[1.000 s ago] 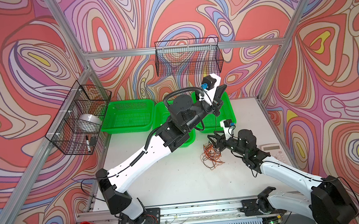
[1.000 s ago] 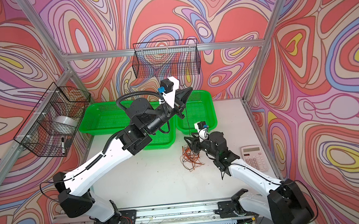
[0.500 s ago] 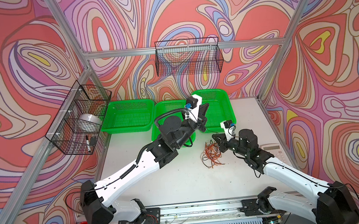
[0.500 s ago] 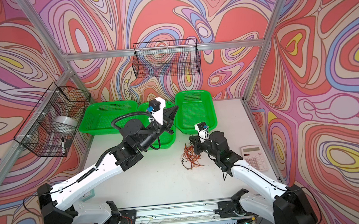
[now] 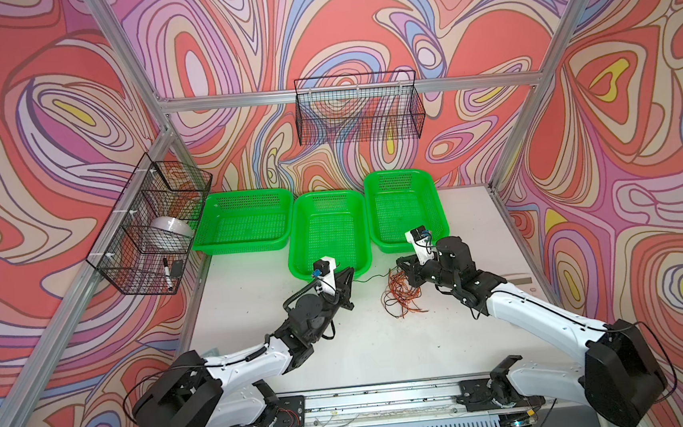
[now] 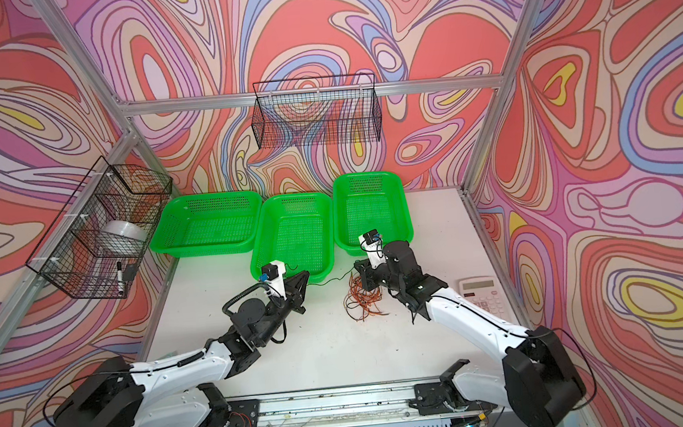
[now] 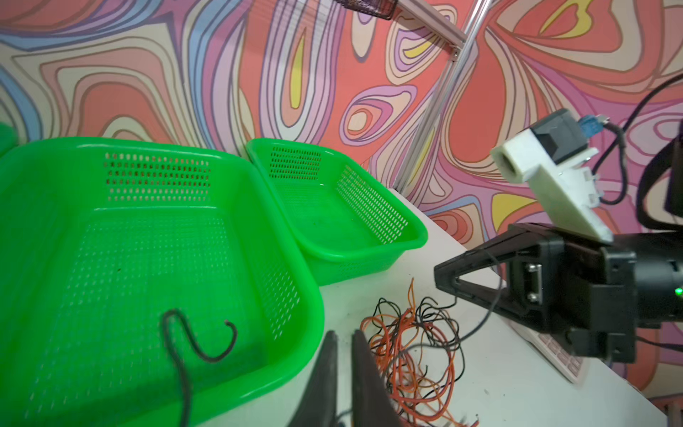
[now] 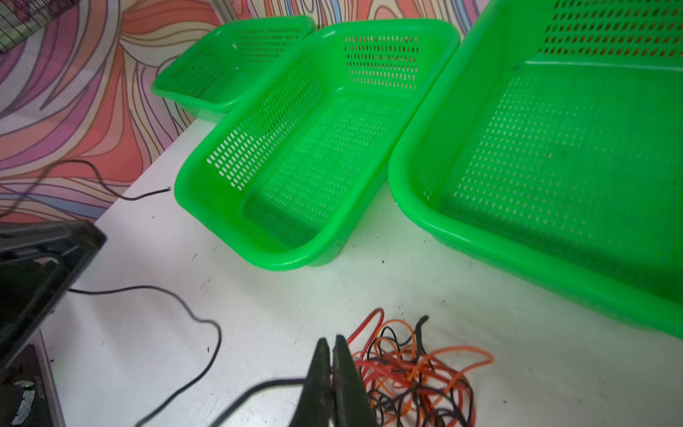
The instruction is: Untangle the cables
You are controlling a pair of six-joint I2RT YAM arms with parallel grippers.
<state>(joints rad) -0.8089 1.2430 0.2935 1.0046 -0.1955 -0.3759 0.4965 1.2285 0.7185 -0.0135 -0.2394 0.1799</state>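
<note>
- My left claw [image 5: 350, 271] sits low over the desk [image 5: 255, 304], right at the near right corner of the middle green basket [image 5: 296, 234]. Its fingers [image 7: 327, 369] stand a narrow slit apart, with a black cable visible between them.
- My right claw [image 5: 400, 262] is down at the far side of the tangle, jaws pressed together with no gap showing.
- The cables [image 5: 400, 297] lie in a loose heap of red, orange and black loops. They're on the desk right of its middle, nearer the far edge, just in front of where the middle basket meets the right green basket [image 5: 373, 220].
- The black cable [image 5: 372, 279] runs out of the heap across the desk toward my left claw.
- A black strand also comes out from under my right claw's tips; I cannot tell whether it is pinched.
- In my left wrist view a curled black end shows against the middle basket. I cannot tell whether it lies inside or hangs above.
- A calculator [image 6: 479, 291] rests by the desk's right edge.
</note>
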